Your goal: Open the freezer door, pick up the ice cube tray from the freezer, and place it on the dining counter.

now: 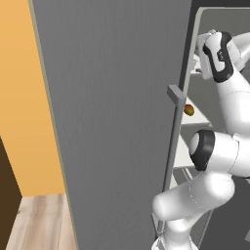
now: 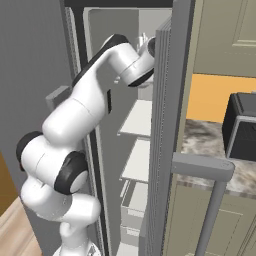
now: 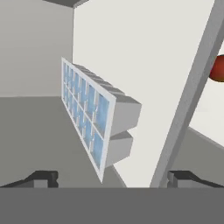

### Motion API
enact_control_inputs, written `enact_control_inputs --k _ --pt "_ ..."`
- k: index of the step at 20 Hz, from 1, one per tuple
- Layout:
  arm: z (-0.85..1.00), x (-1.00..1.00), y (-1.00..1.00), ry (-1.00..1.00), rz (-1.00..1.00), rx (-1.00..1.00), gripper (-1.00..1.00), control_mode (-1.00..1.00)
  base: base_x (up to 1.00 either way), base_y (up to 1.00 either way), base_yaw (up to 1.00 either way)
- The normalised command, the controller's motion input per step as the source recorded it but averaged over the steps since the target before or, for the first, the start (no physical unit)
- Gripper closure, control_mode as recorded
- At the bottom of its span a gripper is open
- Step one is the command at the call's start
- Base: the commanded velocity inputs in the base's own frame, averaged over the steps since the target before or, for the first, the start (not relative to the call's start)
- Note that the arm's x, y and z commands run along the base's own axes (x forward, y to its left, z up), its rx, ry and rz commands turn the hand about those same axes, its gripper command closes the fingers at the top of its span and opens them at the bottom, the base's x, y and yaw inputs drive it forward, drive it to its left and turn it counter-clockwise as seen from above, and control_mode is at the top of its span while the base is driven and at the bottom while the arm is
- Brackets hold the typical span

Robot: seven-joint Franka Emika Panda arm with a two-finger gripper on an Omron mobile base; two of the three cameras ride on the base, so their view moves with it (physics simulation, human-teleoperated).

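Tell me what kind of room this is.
Most likely a kitchen: an open freezer with white shelves, an ice cube tray inside it, and a granite-topped counter over cabinets beside it.

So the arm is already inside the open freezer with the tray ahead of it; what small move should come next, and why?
Probably a short advance toward the ice cube tray, keeping it centred. In the hand view the gripper is open, its fingertips spread wide and apart from the tray, which sits ahead on a white shelf. The freezer door is swung open, so only the approach seems left before closing.
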Motion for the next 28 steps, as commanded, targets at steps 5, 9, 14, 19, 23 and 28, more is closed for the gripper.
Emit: enact_control_inputs --k 5,9,14,19,23,28 --pt "-0.06 0.36 -0.14 0.0 0.01 0.0 -1.0 -1.0 0.0 0.0 0.0" --pt "-0.07 0.31 -0.17 0.0 0.02 0.0 -1.0 -1.0 0.0 0.0 0.0" --pt "-0.08 0.33 -0.06 0.0 0.01 0.0 -1.0 -1.0 0.0 0.0 0.0" --pt "-0.04 0.35 0.0 0.0 0.0 0.0 -1.0 -1.0 0.0 0.0 0.0" --pt "-0.04 0.36 0.0 0.0 0.0 0.0 -1.0 -1.0 0.0 0.0 0.0" --pt "-0.01 0.1 0.0 0.0 0.0 0.0 -1.0 -1.0 0.0 0.0 0.0"
